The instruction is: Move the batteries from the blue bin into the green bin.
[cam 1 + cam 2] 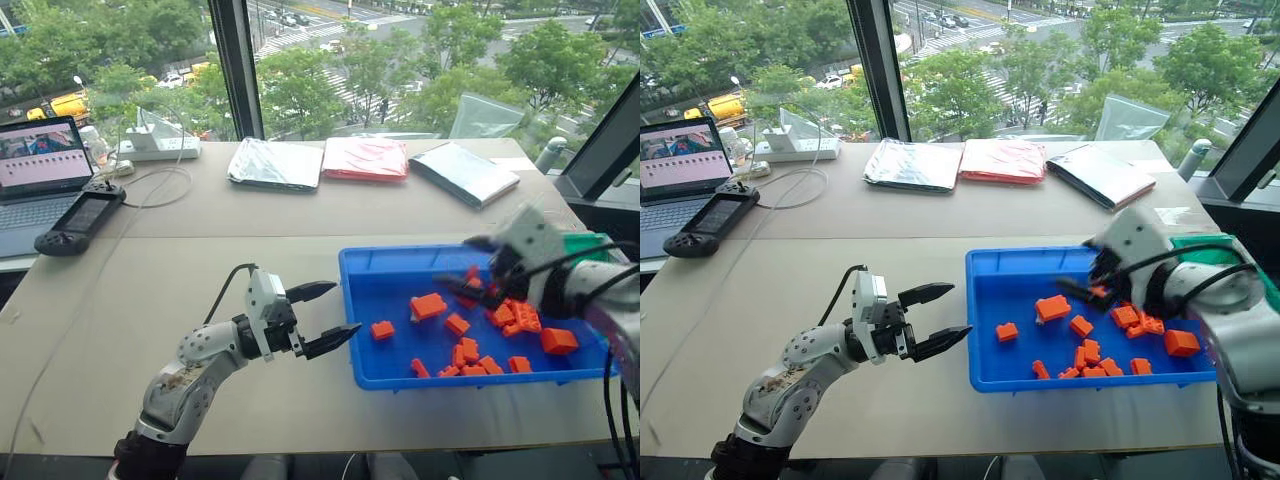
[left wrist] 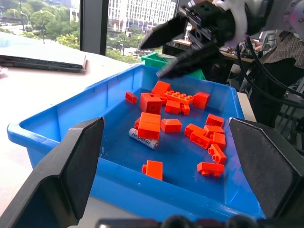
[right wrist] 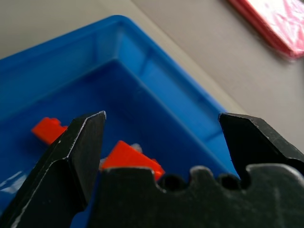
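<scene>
One silvery-grey cylindrical battery (image 2: pixel 143 138) can be made out, lying on the floor of the large shallow bright-blue plastic bin (image 1: pixel 352 330) and half tucked under a stack of orange plastic building bricks (image 2: pixel 149 125). Roughly twenty such bricks are scattered across that bin, most of them toward its right half; an exact count is not possible where they pile up. Two end effectors are in view. The left end effector (image 1: pixel 325 316) hovers just outside the blue bin's left wall with its black fingers spread apart and nothing between them. The right end effector (image 2: pixel 181 47) hangs over the middle of the blue bin, above the bricks, its fingers likewise released and empty.

Everything rests on a pale beige desk (image 1: pixel 200 290) set against tall windows that look down on trees and a street. At the desk's far edge lie three flat foil pouches, two silver and one red, with a laptop, a black handheld controller and a white power strip to the left.

Behind the blue bin's right end sits the smaller green plastic bin (image 2: pixel 160 61); its contents cannot be seen.
</scene>
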